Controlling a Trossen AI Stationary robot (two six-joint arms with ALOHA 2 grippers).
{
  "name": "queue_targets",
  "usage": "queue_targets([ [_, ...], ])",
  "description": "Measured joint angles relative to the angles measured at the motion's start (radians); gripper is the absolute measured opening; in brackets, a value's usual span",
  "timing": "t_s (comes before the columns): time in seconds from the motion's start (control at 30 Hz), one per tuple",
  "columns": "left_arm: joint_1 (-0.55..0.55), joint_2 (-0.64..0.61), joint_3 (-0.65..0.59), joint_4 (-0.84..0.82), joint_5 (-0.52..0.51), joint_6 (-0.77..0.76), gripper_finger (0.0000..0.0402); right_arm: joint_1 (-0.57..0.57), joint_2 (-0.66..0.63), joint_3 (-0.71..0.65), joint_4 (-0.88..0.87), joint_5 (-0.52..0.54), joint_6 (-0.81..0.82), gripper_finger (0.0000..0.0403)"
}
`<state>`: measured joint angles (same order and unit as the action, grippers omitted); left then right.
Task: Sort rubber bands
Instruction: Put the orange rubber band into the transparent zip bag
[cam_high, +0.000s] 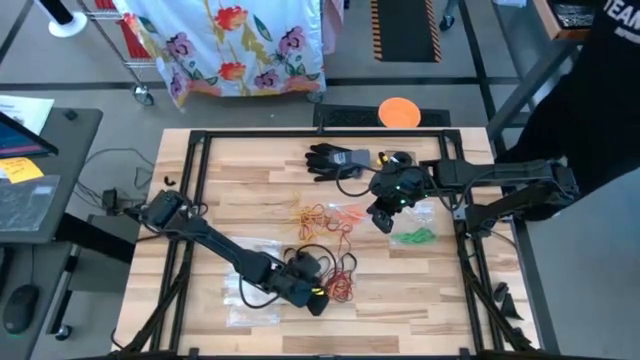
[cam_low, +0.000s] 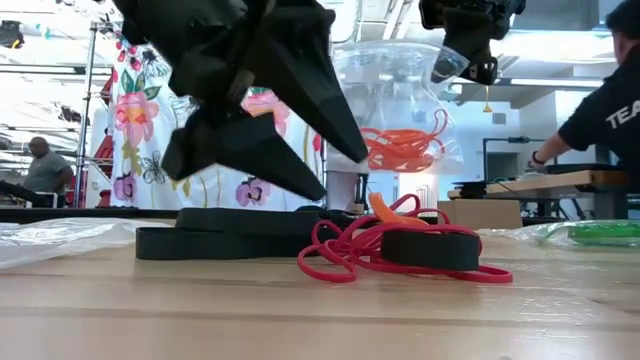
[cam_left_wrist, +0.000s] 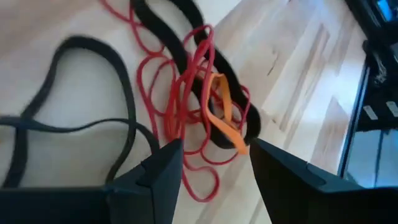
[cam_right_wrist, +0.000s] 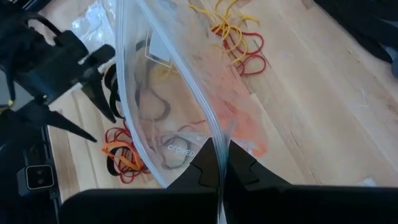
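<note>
Black rubber bands (cam_low: 235, 243) lie flat; orange band (cam_left_wrist: 224, 115) slants.

A lab or workshop: framed wooden bench (cam_high: 250, 190), wire rack (cam_high: 125, 45), hazard-striped floor mat (cam_high: 405, 28).

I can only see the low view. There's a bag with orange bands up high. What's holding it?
Observer: The right claw is shut on the bag's edge.
Kid: Is the big claw in front open?
Observer: Yes. The left claw is open over the red bands, with an orange band near its gap.
Kid: Any yellow ones?
Observer: Yes, yellow bands lie farther back on the table, beside more red ones.
</note>
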<state>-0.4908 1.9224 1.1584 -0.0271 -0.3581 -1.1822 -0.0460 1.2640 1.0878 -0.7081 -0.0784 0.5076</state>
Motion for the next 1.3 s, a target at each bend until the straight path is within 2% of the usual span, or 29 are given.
queue_targets([
  [0.2, -0.001, 0.028, 0.000, 0.068, 0.038, -0.015, 0.0185, 0.000, 0.000, 0.000, 0.007, 0.000, -0.001, 0.0000],
  [0.43, -0.003, 0.028, 0.000, 0.103, 0.020, -0.009, 0.0185, 0.000, 0.000, 0.000, 0.006, 0.000, -0.001, 0.0000],
  [0.73, -0.001, 0.092, 0.004, 0.177, 0.018, 0.004, 0.0185, 0.000, 0.000, 0.000, 0.010, 0.000, -0.001, 0.0000],
  [1.0, 0.000, 0.092, 0.010, 0.181, -0.002, 0.019, 0.0184, 0.000, 0.000, 0.000, 0.005, 0.000, -0.001, 0.0000],
  [1.17, 0.001, 0.092, 0.010, 0.178, 0.008, 0.019, 0.0162, 0.000, 0.000, 0.000, 0.006, 0.000, -0.001, 0.0000],
  [1.3, 0.001, 0.092, 0.010, 0.175, 0.019, 0.037, 0.0121, 0.000, 0.000, 0.000, 0.006, 0.000, -0.001, 0.0000],
])
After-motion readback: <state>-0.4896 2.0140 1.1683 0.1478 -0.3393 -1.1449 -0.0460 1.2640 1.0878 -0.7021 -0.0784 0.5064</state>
